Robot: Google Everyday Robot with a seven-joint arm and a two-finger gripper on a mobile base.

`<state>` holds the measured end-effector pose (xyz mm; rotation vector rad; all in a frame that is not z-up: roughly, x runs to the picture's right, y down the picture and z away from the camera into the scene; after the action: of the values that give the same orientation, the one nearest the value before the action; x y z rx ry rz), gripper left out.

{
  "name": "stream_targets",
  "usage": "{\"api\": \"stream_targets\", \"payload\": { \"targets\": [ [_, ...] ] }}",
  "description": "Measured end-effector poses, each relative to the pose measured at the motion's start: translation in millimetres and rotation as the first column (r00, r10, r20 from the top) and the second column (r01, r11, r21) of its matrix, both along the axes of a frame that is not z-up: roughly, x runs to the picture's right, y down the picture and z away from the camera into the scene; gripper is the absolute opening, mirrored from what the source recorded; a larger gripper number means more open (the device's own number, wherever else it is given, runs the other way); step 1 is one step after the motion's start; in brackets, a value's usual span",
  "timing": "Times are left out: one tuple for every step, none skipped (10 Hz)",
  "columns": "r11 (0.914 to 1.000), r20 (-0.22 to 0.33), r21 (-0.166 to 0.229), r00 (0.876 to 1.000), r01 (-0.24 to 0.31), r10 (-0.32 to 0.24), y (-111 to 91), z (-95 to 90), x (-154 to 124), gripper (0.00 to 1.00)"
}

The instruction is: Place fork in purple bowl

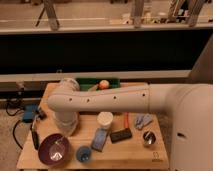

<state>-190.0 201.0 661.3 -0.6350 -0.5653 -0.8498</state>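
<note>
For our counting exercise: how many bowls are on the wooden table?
1: a round, deep purple plastic bowl at the near left corner of the wooden table, with the end effector just above its far rim. The white robot arm may hide others.

arm [105, 100]: stretched across, wrist [65, 120] bent down | pincer [60, 140]: beneath wrist, pointing down

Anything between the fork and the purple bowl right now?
Nothing visible. The claw sits right above the far rim of the purple bowl, and a thin pale shape, likely the fork, shows over the bowl's inside.
</note>
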Motion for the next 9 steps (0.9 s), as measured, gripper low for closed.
{"api": "stream_targets", "payload": {
  "targets": [
    [1.0, 0.004, -0.001, 1.0, 0.004, -0.004, 0, 0.4, -4, 0.0],
    [0.9999, 0.006, -0.004, 1.0, 0.01, -0.01, 1, 1.8, -7, 0.0],
    [0.9999, 0.008, -0.006, 1.0, 0.014, -0.014, 1, 2.6, -9, 0.0],
    [0.9998, 0.011, -0.009, 1.0, 0.018, -0.018, 2, 3.6, -12, 0.0],
    [0.9997, 0.012, -0.011, 1.0, 0.021, -0.021, 2, 4.2, -14, 0.0],
    [0.9995, 0.016, -0.012, 0.999, 0.028, -0.028, 2, 5.3, -16, 0.0],
    [0.9994, 0.016, -0.014, 0.999, 0.032, -0.032, 3, 6.4, -18, 0.0],
    [0.9992, 0.018, -0.015, 0.999, 0.037, -0.037, 4, 8.0, -20, 0.0],
    [0.999, 0.02, -0.018, 0.999, 0.041, -0.041, 5, 9.9, -22, 0.0]
  ]
}}
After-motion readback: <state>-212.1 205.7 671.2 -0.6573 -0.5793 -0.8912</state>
